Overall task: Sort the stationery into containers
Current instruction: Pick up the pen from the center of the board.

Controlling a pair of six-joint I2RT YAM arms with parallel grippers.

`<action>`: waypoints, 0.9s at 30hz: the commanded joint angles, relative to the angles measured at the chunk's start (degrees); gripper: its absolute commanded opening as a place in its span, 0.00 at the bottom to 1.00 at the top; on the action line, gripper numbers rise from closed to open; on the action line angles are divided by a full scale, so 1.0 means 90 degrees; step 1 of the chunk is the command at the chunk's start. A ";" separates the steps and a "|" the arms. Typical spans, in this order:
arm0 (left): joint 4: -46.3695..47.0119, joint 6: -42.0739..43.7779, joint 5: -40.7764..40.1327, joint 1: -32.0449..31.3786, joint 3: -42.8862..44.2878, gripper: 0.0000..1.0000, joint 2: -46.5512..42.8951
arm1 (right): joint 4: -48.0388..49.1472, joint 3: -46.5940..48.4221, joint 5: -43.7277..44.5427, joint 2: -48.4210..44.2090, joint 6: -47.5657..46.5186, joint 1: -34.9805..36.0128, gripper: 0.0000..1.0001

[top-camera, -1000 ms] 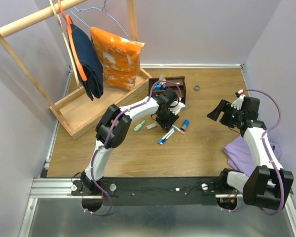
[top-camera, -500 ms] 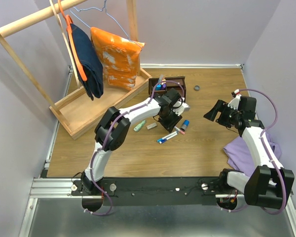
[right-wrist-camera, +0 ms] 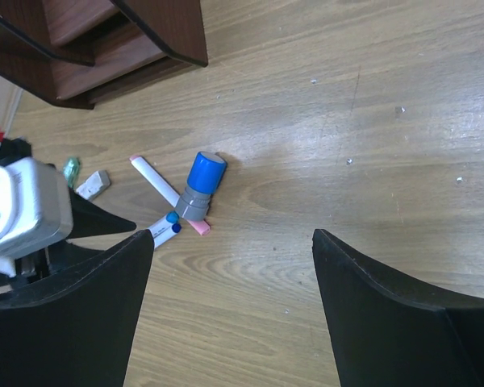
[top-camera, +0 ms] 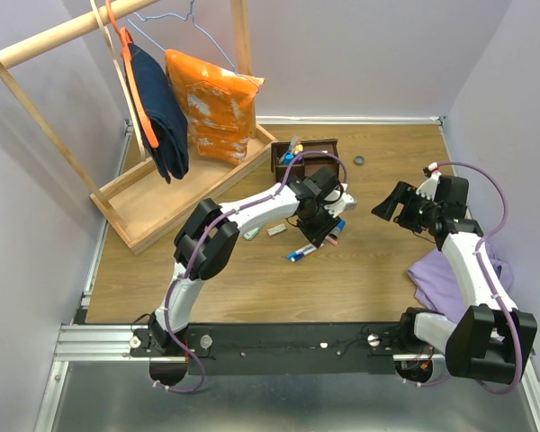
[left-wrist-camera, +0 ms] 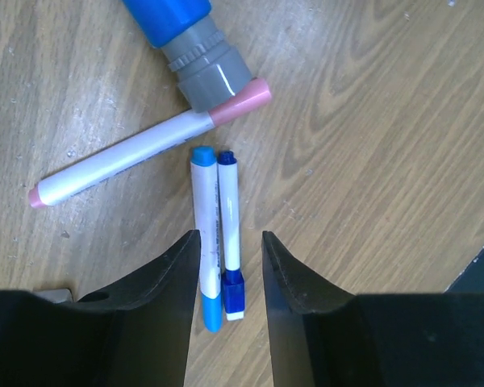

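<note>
Desk (top-camera: 378, 270): organizer (top-camera: 317, 151) at the back, looks to hold a few pens, compartments unreadable. Left gripper (left-wrist-camera: 230, 242) open, straddling light-blue pen (left-wrist-camera: 203, 242) and dark-blue pen (left-wrist-camera: 230, 218), which touch: pick step. Next: descend, close, likely grabs both. Right gripper (right-wrist-camera: 230, 242) open, empty, well apart. From above, the arm hides the grasp.

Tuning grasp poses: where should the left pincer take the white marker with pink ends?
Mid-barrel on the white marker, from straight above, closing across its width: it lies flat on the table, and the blue-grey piece crowds its pink cap end.
</note>
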 commanded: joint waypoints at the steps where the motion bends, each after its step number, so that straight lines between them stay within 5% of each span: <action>1: 0.0007 0.0115 -0.0167 0.0018 0.0345 0.44 0.0278 | 0.0000 -0.0007 -0.0024 -0.0198 0.0043 0.0020 0.87; 27: 0.0085 0.0115 -0.0176 0.0204 0.0433 0.36 0.0805 | 0.0098 -0.0291 0.0122 -0.0276 0.0112 0.0020 0.87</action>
